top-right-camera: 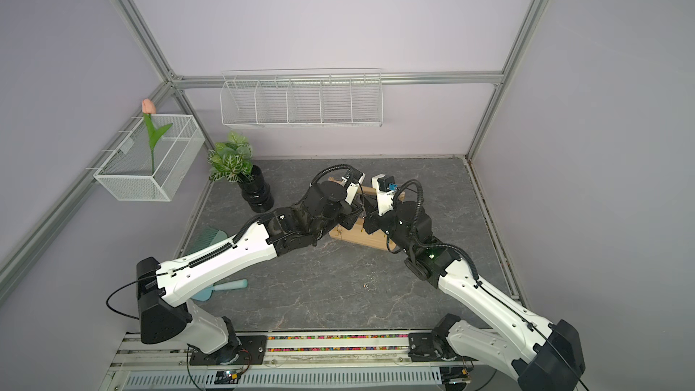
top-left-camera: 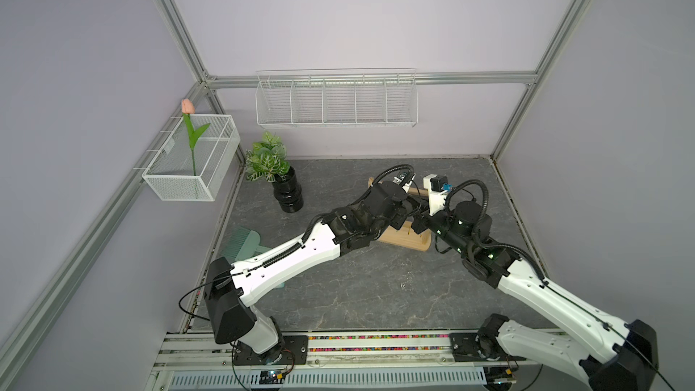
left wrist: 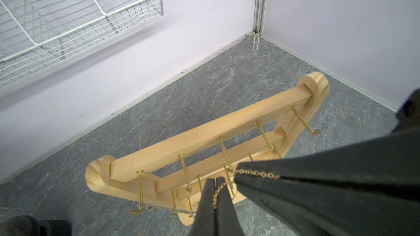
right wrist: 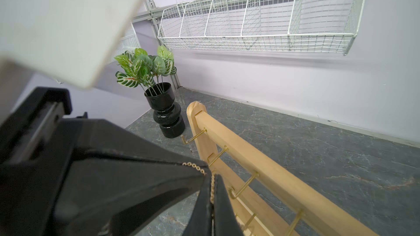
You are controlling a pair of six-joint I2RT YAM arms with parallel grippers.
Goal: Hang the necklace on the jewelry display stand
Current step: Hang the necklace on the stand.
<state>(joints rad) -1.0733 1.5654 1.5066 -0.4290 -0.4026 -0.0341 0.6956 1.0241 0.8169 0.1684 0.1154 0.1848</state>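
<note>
In both top views a grey marbled tabletop (top-left-camera: pixel 357 295) sat inside pale lilac walls (top-left-camera: pixel 338 13) framed by aluminium rails (top-left-camera: pixel 368 78). A white wire basket (top-left-camera: pixel 336 101) hung on the back wall. A mesh basket (top-left-camera: pixel 191 159) on the side wall held a pink tulip (top-left-camera: pixel 187 106), and a potted plant (top-left-camera: pixel 280 178) stood in the far corner. The left arm (top-left-camera: pixel 301 253) and right arm (top-left-camera: pixel 526 276) both reached forward and met over the jewelry display stand (top-left-camera: pixel 404 238). The stand stood toward the back of the table, mostly hidden beneath their wrists.

In the left wrist view the left gripper (left wrist: pixel 214 179) was pinched tight on the gold necklace (left wrist: pixel 256 173). Its chain ran across to the right gripper (left wrist: pixel 238 174) just beside it, in front of the top crossbar's hooks. Whether the chain lay over a hook could not be told.

In the right wrist view the right gripper's fingers were likewise clamped on the chain, beside the stand's upper bar.
</note>
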